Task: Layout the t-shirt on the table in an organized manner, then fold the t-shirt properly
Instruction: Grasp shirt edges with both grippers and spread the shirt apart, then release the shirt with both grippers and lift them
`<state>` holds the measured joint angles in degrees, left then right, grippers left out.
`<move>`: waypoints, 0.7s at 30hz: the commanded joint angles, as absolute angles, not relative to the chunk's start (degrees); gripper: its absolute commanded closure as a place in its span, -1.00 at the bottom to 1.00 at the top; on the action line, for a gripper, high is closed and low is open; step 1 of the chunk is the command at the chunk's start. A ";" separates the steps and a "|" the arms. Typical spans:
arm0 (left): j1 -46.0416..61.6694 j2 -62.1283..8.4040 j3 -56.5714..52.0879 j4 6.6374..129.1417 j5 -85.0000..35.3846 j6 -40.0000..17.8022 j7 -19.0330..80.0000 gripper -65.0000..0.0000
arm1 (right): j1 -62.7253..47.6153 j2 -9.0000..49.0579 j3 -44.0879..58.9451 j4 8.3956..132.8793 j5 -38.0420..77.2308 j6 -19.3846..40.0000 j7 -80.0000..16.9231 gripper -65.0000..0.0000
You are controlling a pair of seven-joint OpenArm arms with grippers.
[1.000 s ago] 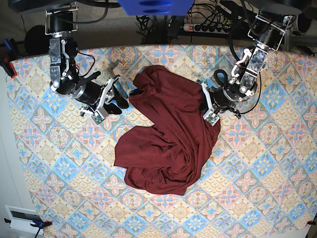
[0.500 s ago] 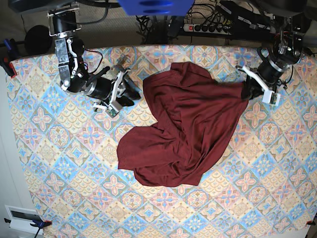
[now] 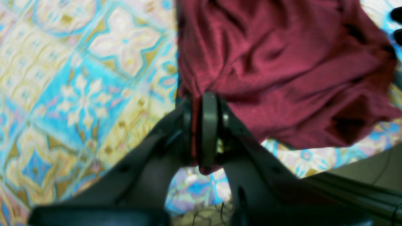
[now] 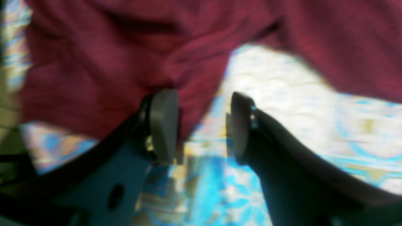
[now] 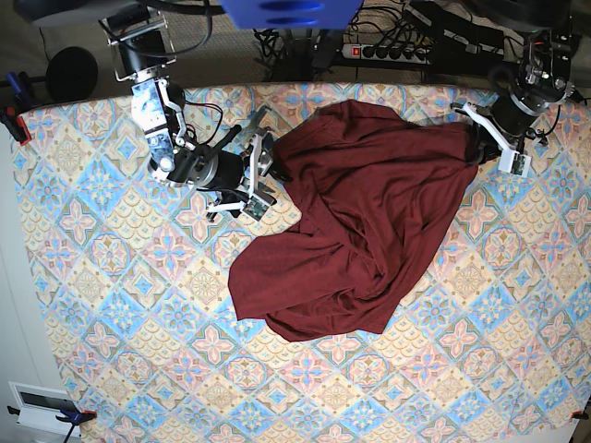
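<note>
The maroon t-shirt lies crumpled across the middle of the patterned table, spreading toward the far edge. At its far left-arm corner the left tool is clamped on a bunched fold. The right tool stands apart at the shirt's opposite edge, holding nothing.

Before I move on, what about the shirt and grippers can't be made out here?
- Base view: the t-shirt lies bunched; its folds hide sleeves and collar.
- Base view: left gripper jaws hidden by cloth and the arm.
- Right wrist view: motion blur; whether the right gripper touches cloth is unclear.
- Left wrist view: shirt cut off at the top edge.
</note>
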<state>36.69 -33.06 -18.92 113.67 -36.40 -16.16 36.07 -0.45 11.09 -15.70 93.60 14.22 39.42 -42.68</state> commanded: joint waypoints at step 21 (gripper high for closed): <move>36.62 -31.69 -17.45 114.68 -35.38 -16.48 34.77 1.00 | 6.46 6.29 -16.13 83.03 14.37 40.00 -38.99 0.17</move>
